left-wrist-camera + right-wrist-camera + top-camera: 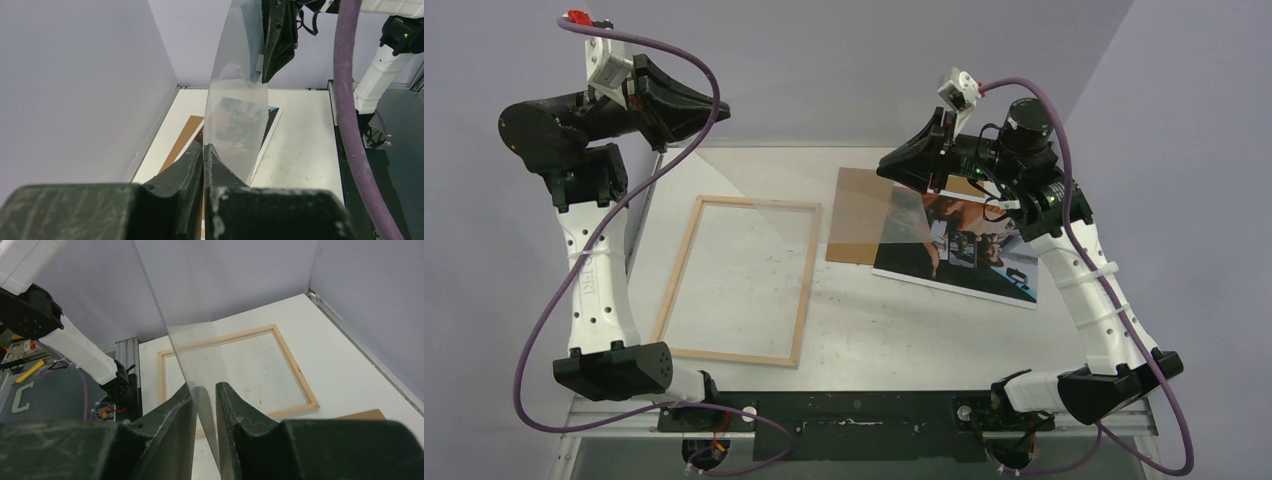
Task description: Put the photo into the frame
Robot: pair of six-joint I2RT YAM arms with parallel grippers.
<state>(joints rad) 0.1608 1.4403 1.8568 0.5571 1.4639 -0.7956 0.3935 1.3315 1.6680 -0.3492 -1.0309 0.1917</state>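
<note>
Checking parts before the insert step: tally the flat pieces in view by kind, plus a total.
frame: 1
photo: 1
brown backing board: 1
clear sheet: 1
Total: 4

Photo (964,255) lies flat, right — frame (808,280) left, bare-wood side up.

Frame (759,202) of pale bare wood, sheet (235,100) clear and glossy, backing board (856,215) matt brown, photo (984,270) on paper.
</note>
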